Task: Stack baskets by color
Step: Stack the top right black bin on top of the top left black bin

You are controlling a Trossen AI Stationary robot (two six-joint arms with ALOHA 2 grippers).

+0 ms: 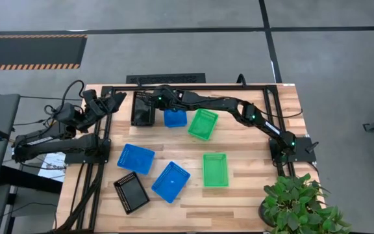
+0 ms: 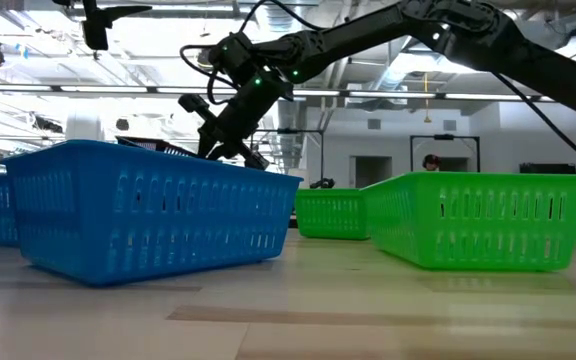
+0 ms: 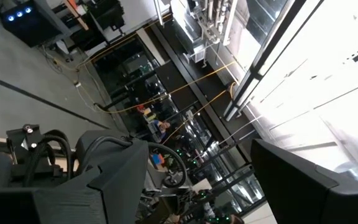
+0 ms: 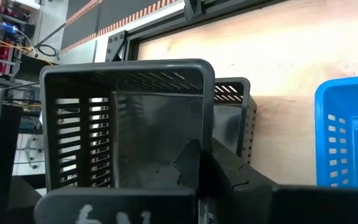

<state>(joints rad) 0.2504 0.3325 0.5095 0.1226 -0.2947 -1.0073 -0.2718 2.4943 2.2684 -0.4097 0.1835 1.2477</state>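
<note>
My right gripper (image 1: 154,99) reaches across to the table's far left and is shut on a black basket (image 4: 126,124). This basket sits tilted over a second black basket (image 4: 234,106). Loose on the table are a blue basket (image 1: 174,117) and a green basket (image 1: 203,123) beside them. Nearer lie two more blue baskets (image 1: 136,158) (image 1: 171,181), a green one (image 1: 215,169) and a black one (image 1: 131,192). My left gripper (image 3: 210,186) waits open off the far left corner (image 1: 112,101), pointing up into the room. My right gripper holds the black basket by the rim of the wall nearest it (image 4: 194,152). One finger (image 4: 190,163) is inside the basket and the other outside. The fingers slant down from the table's right. The basket is tilted; whether it rests in the black basket under it, I cannot tell.
A potted plant (image 1: 297,205) stands at the near right corner. A dark frame (image 1: 174,88) runs along the table's far edge. Bare wood (image 1: 258,162) lies to the right of the green baskets. In the low view a blue basket (image 2: 148,210) and a green one (image 2: 478,215) stand close.
</note>
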